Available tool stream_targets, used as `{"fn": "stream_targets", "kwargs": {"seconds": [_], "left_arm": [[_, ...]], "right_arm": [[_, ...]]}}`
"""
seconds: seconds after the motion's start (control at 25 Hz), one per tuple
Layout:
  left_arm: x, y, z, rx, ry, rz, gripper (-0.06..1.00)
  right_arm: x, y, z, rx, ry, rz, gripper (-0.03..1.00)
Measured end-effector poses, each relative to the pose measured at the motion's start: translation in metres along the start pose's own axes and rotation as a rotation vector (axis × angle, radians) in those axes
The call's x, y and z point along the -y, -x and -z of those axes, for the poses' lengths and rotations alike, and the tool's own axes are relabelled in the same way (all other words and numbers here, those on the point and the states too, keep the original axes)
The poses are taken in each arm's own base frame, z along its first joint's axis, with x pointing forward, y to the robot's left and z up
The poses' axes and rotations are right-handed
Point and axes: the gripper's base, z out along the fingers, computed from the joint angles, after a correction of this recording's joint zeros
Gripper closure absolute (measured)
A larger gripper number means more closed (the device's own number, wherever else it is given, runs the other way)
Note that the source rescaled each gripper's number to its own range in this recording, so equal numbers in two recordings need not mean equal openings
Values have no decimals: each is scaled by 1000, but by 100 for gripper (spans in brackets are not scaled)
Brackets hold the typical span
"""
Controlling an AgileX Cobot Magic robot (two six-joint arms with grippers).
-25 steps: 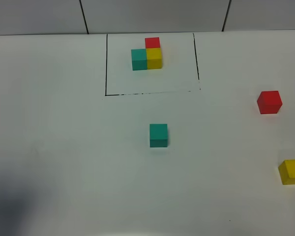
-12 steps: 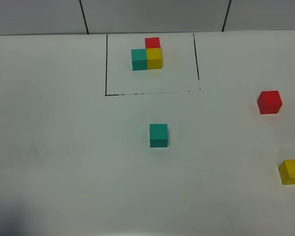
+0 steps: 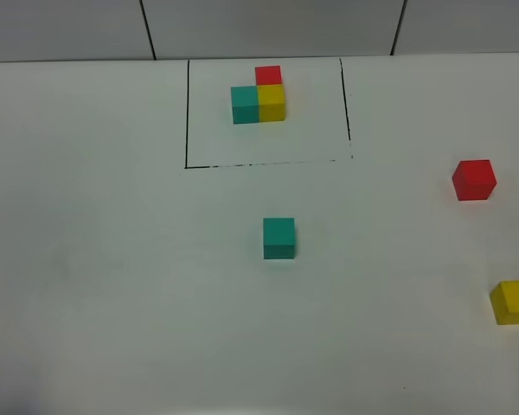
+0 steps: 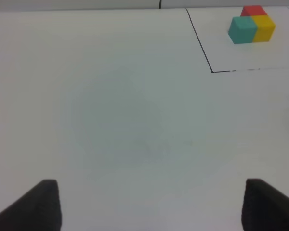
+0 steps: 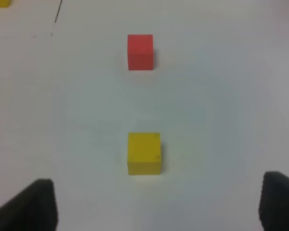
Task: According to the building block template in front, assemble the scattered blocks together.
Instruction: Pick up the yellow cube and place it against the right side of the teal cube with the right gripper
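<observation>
1. Two grippers stood open and empty. The left gripper (image 4: 151,207) held its jaws wide apart over bare table (image 4: 111,120), and the right gripper (image 5: 159,204) was spread just as wide.
2. The yellow cube (image 5: 144,153) sat flat ahead of the right gripper, in line with the gap between its jaws and untouched. The red cube (image 5: 140,51) lay farther out on the same line, apart from the yellow one.
3. The teal cube (image 3: 278,238) rested alone near the table's middle, well apart from both grippers. Like the others, it was equal-sided and squared to the table edge.
4. The template (image 3: 259,97) stood farthest away, inside a black outline (image 3: 187,112). Its teal-yellow row ran across the table, with red behind the yellow.
</observation>
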Motion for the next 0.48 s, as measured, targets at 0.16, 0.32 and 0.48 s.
{"fn": "stream_targets", "kwargs": {"seconds": [0.16,0.32,0.48], "left_arm": [[0,-9,-5,-10,-3,-12,14],[2,-15,-8,-29,-20,-9,14],[2,-17,-10,-49,-21,-11,14]], "right_arm": [[0,0,0,0,0,0,24],[0,0,0,0,0,0,24],[0,0,0,0,0,0,24]]}}
